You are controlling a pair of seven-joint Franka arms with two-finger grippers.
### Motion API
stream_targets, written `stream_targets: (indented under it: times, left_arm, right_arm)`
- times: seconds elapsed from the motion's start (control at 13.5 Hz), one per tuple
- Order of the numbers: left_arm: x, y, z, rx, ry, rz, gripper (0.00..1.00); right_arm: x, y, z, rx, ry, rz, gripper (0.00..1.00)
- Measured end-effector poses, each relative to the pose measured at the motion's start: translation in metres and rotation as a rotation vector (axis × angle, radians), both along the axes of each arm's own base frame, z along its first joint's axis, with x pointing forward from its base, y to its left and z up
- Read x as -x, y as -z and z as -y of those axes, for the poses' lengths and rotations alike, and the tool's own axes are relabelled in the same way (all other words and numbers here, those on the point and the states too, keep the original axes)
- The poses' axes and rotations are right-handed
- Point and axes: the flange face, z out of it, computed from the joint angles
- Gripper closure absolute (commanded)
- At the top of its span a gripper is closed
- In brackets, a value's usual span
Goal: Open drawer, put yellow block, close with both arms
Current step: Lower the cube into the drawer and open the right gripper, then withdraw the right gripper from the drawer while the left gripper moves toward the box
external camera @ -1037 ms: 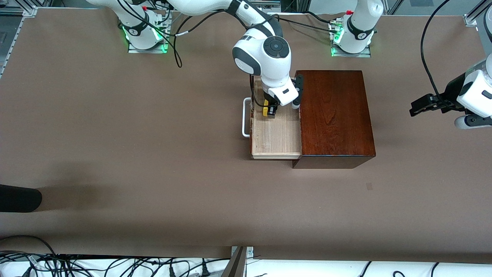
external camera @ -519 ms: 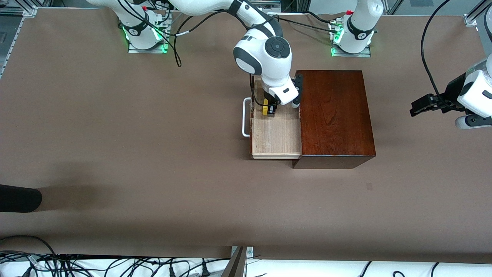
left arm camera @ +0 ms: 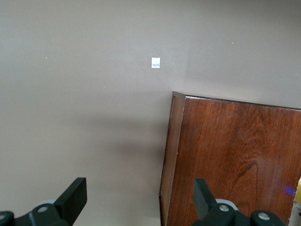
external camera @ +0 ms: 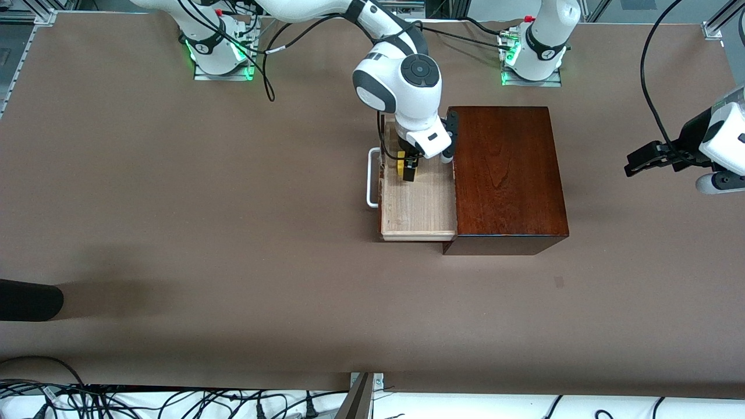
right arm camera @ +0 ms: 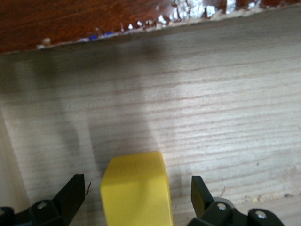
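Brown tabletop (external camera: 174, 203), two white arms based along its robot edge. Dark mahogany box (external camera: 506, 174) sits near mid-table, closer to the left arm's base; its top shows glossy grain. The drawer (external camera: 416, 203) stands pulled out from the box toward the right arm's end of the tabletop, pale bare-wood floor exposed, white loop handle (external camera: 371, 177) on its outer front. Right arm reaches from its base down into the open drawer; right tool (external camera: 407, 166) is low over the drawer floor, at the part of the tray farther from the front camera. The yellow block (external camera: 401, 164) is inside the drawer, directly between the tool's fingers. Right wrist view: the block (right arm camera: 135, 188) rests on the wood grain, with a clear gap of bare wood between each black fingertip (right arm camera: 73, 190) and the block's sides, so the right tool's fingers are spread and not touching it. The dark reddish-brown box top with chipped pale edge runs above the drawer floor in that same view. Left arm waits at its own end of the tabletop, well apart from the box; left tool (external camera: 643, 160) hangs in the air over bare tabletop, pointing almost straight down. Left wrist view: its two fingertips (left arm camera: 75, 195) stand wide apart with nothing between them, box corner (left arm camera: 235, 160) and a small pale mark (left arm camera: 155, 62) on the tabletop below.
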Motion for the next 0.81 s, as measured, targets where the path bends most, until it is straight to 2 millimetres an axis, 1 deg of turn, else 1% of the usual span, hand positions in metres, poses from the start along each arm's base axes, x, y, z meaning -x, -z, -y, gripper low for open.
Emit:
stream_targets:
  times: [0.22, 0.3, 0.37, 0.44, 0.52, 0.59, 0.74, 0.81]
  left_arm:
    - [0.0, 0.0, 0.0, 0.0, -0.001, 0.001, 0.0]
    - [0.0, -0.001, -0.001, 0.0, -0.001, 0.001, 0.0]
    - [0.0, -0.001, 0.0, 0.002, -0.001, 0.002, 0.0]
    - [0.0, -0.001, 0.001, 0.012, -0.003, 0.003, 0.0]
    - [-0.001, -0.001, 0.002, 0.024, -0.004, 0.002, 0.0]
    - [-0.001, 0.001, 0.003, 0.031, -0.005, 0.001, 0.0]
    - [-0.008, 0.003, 0.007, 0.052, -0.006, 0.016, 0.0]
    - [-0.013, 0.004, 0.01, 0.069, -0.007, 0.028, 0.0]
  right_arm:
    - [-0.001, -0.046, 0.006, 0.059, 0.013, -0.035, 0.0]
    - [-0.004, -0.063, 0.011, 0.067, 0.022, -0.036, 0.0]
    - [-0.012, -0.082, 0.02, 0.066, 0.039, -0.03, 0.0]
    - [-0.025, -0.102, 0.036, 0.062, 0.068, -0.025, 0.0]
    - [-0.043, -0.119, 0.057, 0.058, 0.106, -0.022, 0.0]
    - [-0.065, -0.136, 0.082, 0.052, 0.151, -0.018, 0.0]
    - [-0.101, -0.161, 0.131, 0.042, 0.231, -0.016, 0.0]
    - [-0.114, -0.168, 0.153, 0.049, 0.266, -0.029, 0.0]
